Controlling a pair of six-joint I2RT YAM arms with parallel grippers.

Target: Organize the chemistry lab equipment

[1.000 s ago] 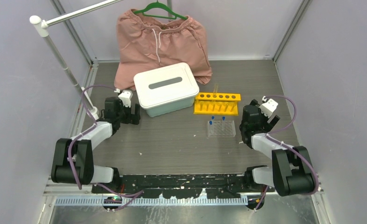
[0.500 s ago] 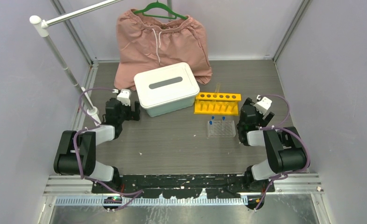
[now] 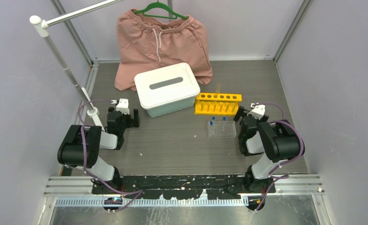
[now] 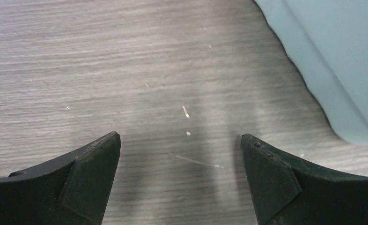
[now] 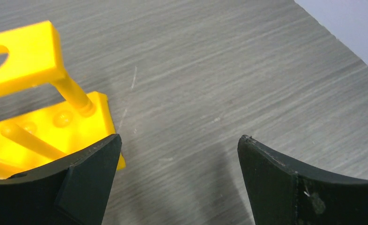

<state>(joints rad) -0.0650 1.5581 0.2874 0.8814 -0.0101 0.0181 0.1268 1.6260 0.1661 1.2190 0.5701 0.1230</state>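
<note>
Gaping empty: left hand (image 4: 178, 136) by bin (image 4: 336, 61) wall, right hand (image 5: 178, 137) by yellow rack (image 5: 30, 54).

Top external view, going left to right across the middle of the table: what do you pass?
left claw → teal bin with white lid → yellow tube rack → right claw
</note>
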